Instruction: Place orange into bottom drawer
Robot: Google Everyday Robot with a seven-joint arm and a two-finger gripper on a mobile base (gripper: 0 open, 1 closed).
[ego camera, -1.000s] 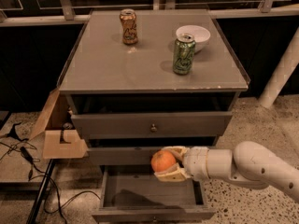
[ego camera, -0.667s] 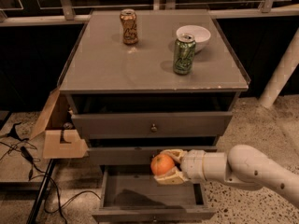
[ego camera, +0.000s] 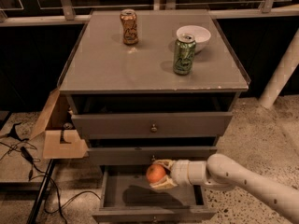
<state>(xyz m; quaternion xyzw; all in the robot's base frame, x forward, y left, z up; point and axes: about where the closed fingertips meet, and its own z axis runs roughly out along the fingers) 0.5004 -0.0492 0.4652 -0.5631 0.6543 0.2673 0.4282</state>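
Orange pinched between the two fingers of the end effector, held over the pulled-out bottom drawer of the grey bench (the arm reaches in from the right). On top stand an orange-brown can, a green can and a white bowl.

The grey cabinet-top surface carries an orange-brown metal can, a green metal can and a white round bowl; below it, the claw grips the round orange fruit.
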